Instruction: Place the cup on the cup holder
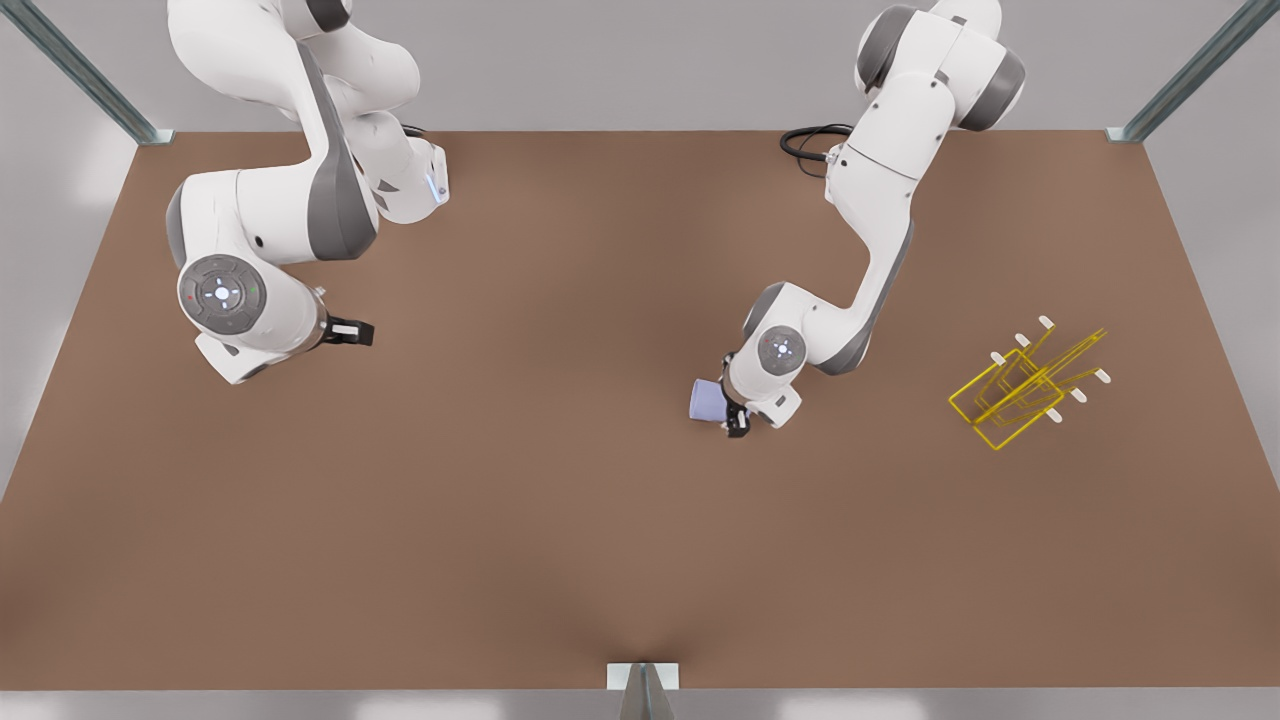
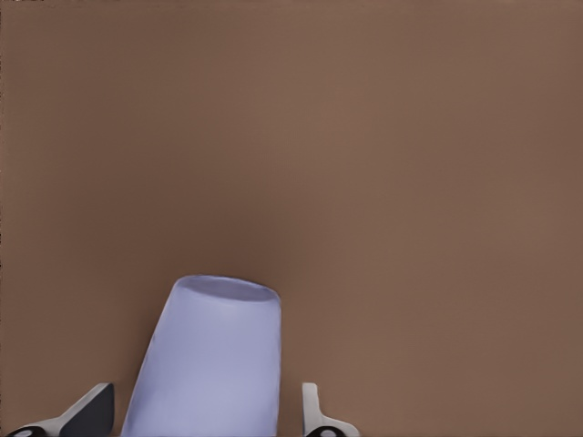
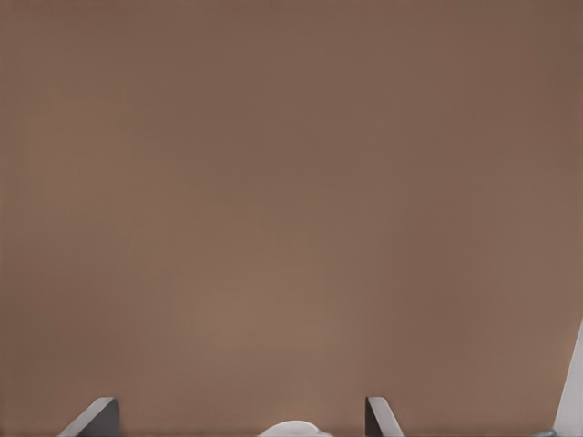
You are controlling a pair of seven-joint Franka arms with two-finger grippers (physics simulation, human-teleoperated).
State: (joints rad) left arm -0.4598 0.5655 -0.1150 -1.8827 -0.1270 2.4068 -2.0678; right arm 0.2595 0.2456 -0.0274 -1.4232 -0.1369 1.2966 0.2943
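Left pincer (image 1: 733,418), at the end of the arm on the front view's right, stands low over the middle of the brown table (image 1: 560,520). The cup (image 1: 708,400), pale lavender-blue and tapered, lies between its fingers, projecting toward the front view's left. From the left wrist view, the cup (image 2: 208,364) sits between the two fingertips (image 2: 86,414), with a narrow strip of table visible on each side of it; whether the pads press its wall cannot be told, nor whether the cup rests on the table or hangs clear of it. Its flat narrow end points away from the wrist camera.

Cup holder (image 1: 1025,388), a yellow wire rack of rectangular loops with slanted prongs tipped in white, stands on the table well apart from the cup, toward the front view's right edge.

Right pincer (image 1: 352,331), on the arm at the front view's left, waits above the table far from both cup and cup holder. Seen from the right wrist view, its fingers (image 3: 91,419) are spread wide with bare table between them.

A black cable (image 1: 805,145) loops at the far table edge beside the left arm's base.
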